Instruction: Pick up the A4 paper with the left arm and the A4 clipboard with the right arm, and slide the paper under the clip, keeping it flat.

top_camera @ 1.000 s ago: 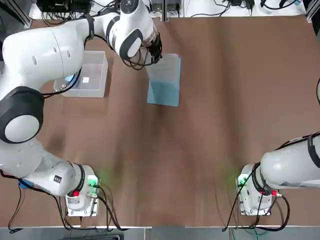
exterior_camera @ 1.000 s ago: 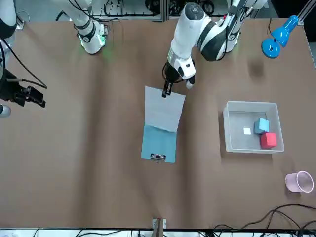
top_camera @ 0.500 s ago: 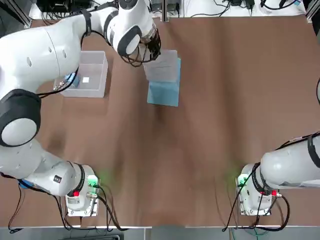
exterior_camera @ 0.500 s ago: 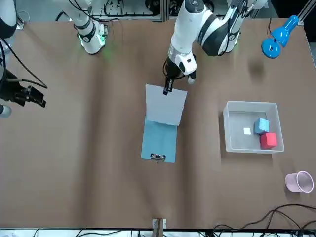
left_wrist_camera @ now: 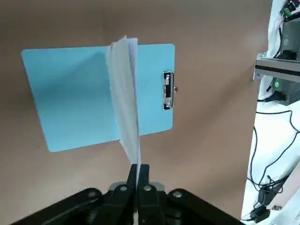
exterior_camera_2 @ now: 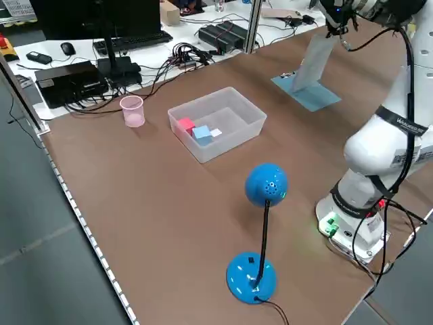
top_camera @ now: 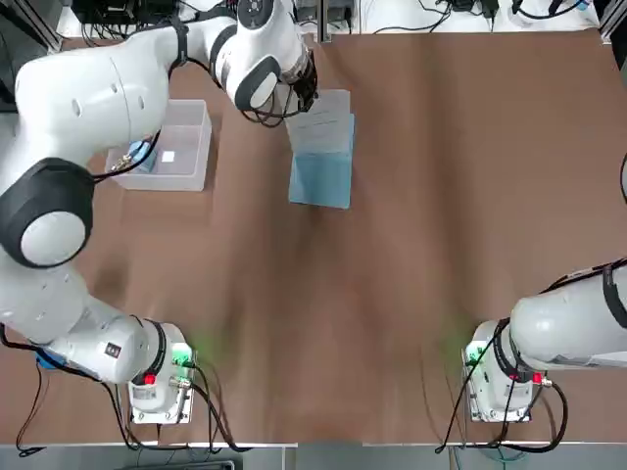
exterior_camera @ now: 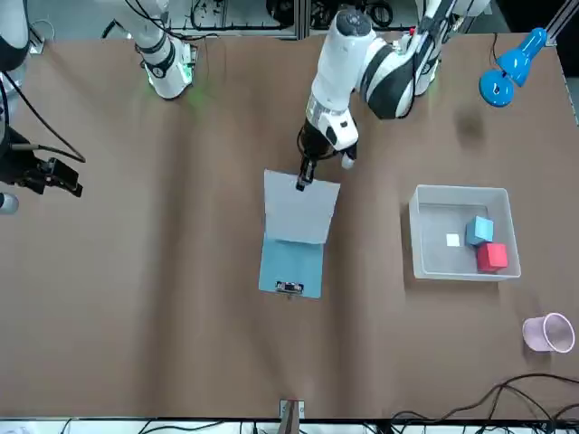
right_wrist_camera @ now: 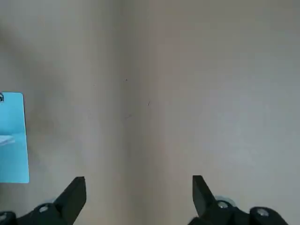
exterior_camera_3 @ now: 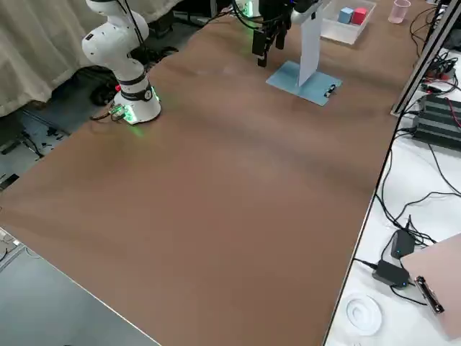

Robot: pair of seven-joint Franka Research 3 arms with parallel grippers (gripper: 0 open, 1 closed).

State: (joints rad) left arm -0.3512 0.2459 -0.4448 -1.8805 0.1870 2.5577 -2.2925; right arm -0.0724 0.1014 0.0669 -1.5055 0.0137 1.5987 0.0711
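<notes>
The A4 paper hangs as a white sheet from my left gripper, which is shut on its upper edge. Its lower part reaches down over the A4 clipboard, a light blue board lying flat on the table. The silver clip sits at the board's far short edge, uncovered. In the left wrist view the paper shows edge-on across the clipboard, short of the clip. My right gripper hovers open far off at the robot's right side, holding nothing; its wrist view catches only a clipboard corner.
A clear bin on the robot's left holds a red cube, a blue cube and a white scrap. A pink cup and a blue desk lamp stand farther out on that side.
My left gripper has shifted a little with the paper, ending slightly farther from the robot's base. The clipboard and the right arm have not moved.
</notes>
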